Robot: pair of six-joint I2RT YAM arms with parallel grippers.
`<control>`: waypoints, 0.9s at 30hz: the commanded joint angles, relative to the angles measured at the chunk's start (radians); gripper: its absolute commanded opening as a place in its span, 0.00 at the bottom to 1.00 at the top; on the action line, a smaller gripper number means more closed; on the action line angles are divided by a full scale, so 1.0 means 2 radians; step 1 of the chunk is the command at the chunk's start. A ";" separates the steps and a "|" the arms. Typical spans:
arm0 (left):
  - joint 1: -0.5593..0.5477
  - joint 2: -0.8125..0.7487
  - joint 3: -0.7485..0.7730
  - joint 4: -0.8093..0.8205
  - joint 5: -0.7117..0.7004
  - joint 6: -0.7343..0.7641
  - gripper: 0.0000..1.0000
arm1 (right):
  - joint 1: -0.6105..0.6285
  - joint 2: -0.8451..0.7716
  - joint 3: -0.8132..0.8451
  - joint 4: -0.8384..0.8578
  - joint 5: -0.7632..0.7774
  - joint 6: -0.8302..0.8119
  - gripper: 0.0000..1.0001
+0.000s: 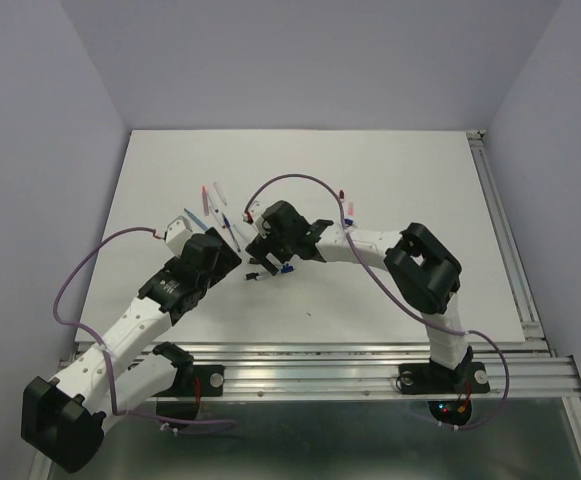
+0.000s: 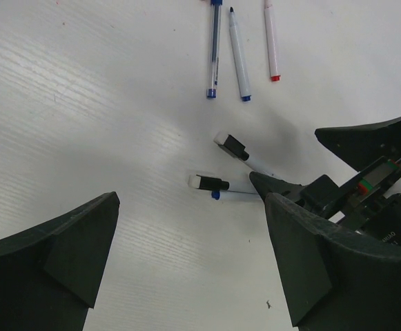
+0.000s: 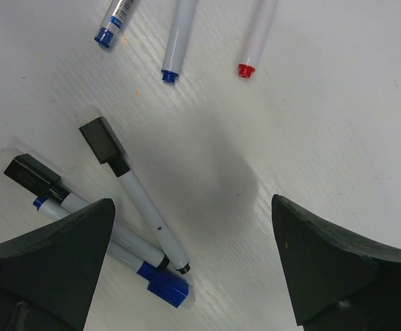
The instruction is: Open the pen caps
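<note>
At table centre: grippers over capped pens.
Left gripper and right gripper gape wide, empty. Black pen caps sit fitted below; right gripper masks barrel ends; three other pens lie beyond.

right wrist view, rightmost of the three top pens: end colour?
Red pen end; right wrist view shows it best.

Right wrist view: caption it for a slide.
Open right gripper hovers over black-capped markers; three pens lie beyond.

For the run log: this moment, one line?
left pincer: open, empty | right pincer: open, empty | black caps: on markers
</note>
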 commanded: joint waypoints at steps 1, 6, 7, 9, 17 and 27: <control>0.002 -0.009 -0.005 0.005 -0.008 0.006 0.99 | 0.004 0.014 0.040 0.004 0.035 -0.005 1.00; 0.002 -0.007 -0.007 0.009 -0.004 0.008 0.99 | 0.005 0.019 0.043 0.014 0.034 0.001 1.00; 0.002 -0.006 -0.007 0.011 -0.005 0.009 0.99 | 0.005 0.020 0.043 0.016 0.034 0.001 1.00; 0.002 -0.007 -0.007 0.011 -0.004 0.009 0.99 | 0.005 0.026 0.046 0.016 0.037 0.003 1.00; 0.002 -0.004 -0.008 0.017 0.004 0.015 0.99 | 0.005 0.037 0.060 0.008 0.024 0.004 0.95; 0.002 -0.001 -0.006 0.018 0.007 0.020 0.99 | 0.004 0.054 0.054 -0.015 0.002 -0.011 0.75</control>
